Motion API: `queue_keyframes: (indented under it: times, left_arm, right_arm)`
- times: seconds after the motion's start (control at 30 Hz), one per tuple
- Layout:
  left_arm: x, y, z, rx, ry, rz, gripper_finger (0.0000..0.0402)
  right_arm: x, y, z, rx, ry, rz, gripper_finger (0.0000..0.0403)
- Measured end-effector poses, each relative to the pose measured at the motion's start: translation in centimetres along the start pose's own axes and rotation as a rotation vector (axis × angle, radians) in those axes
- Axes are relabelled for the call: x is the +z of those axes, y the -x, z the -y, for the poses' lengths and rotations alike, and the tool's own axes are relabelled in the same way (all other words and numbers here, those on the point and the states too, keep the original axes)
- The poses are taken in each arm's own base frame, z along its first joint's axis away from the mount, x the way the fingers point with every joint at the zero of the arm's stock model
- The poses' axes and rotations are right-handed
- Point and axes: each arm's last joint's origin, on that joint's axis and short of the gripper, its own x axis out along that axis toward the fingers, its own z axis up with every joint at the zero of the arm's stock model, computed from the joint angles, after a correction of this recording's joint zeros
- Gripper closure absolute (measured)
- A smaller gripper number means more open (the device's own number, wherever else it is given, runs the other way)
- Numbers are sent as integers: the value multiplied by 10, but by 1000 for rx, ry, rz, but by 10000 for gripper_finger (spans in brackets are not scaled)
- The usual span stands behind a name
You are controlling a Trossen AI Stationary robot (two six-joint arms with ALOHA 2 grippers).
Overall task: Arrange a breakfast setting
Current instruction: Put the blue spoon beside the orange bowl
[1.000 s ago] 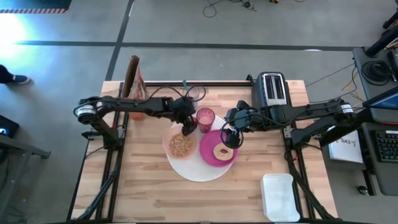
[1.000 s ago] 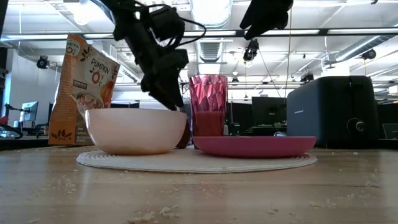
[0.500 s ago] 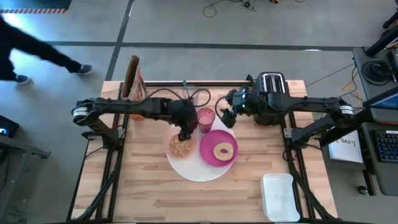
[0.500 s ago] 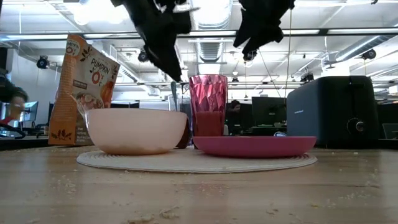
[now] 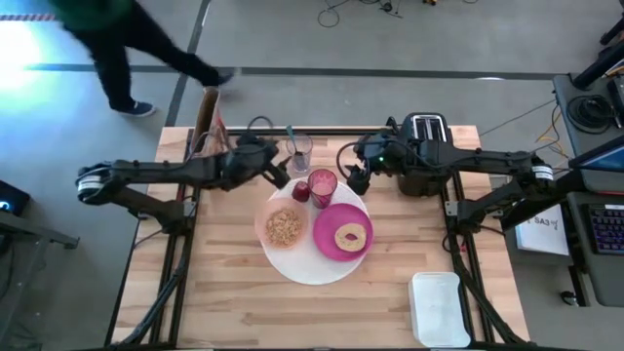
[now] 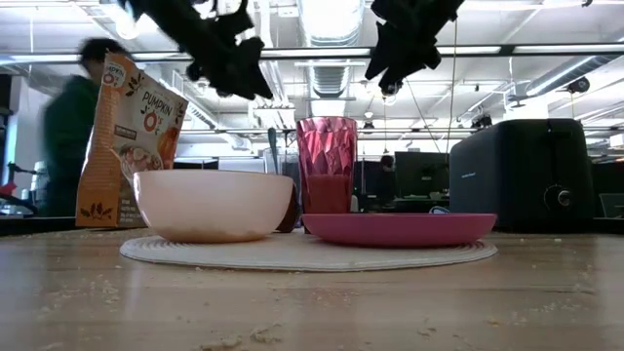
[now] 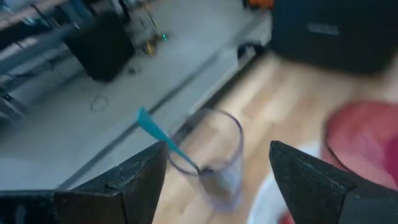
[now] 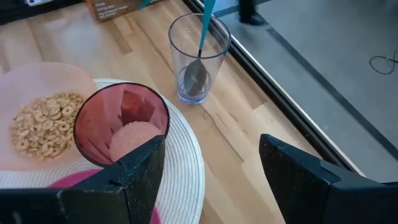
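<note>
On the white placemat (image 5: 302,263) sit the cereal bowl (image 5: 284,227), the magenta plate (image 5: 342,233) with its bagel (image 5: 351,237), and the pink cup (image 5: 323,183). Behind the placemat, a clear glass (image 8: 198,57) holds the teal-handled spoon (image 8: 203,37). Left gripper (image 7: 217,180) and right gripper (image 8: 211,171) hover there, fingers wide, empty

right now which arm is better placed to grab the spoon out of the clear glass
Left, probably. The left claw is open and sits right beside the clear glass holding the teal-handled spoon, facing it in its wrist view. The right claw, also open, hangs farther off, past the pink cup.
</note>
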Motion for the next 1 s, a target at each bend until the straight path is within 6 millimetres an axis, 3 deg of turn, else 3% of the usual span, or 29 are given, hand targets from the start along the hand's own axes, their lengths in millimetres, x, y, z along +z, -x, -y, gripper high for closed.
queue_keyframes:
  times: [0.23, 0.47, 0.63, 1.0]
  left_arm:
    - [-47, -16, -12, 68, 103, 187, 141]
    - [-70, -32, -15, 123, 13, 255, 154]
    - [-76, -53, -18, 163, 24, 237, 155]
    - [-66, -86, -14, 196, 51, 267, 155]
  right_arm:
    - [-1, 0, 0, -1, 3, -10, 154]
    - [-1, 0, 0, -1, 3, -10, 154]
    - [-1, 0, 0, -1, 0, -10, 154]
    - [-1, 0, 0, -1, 1, -11, 154]
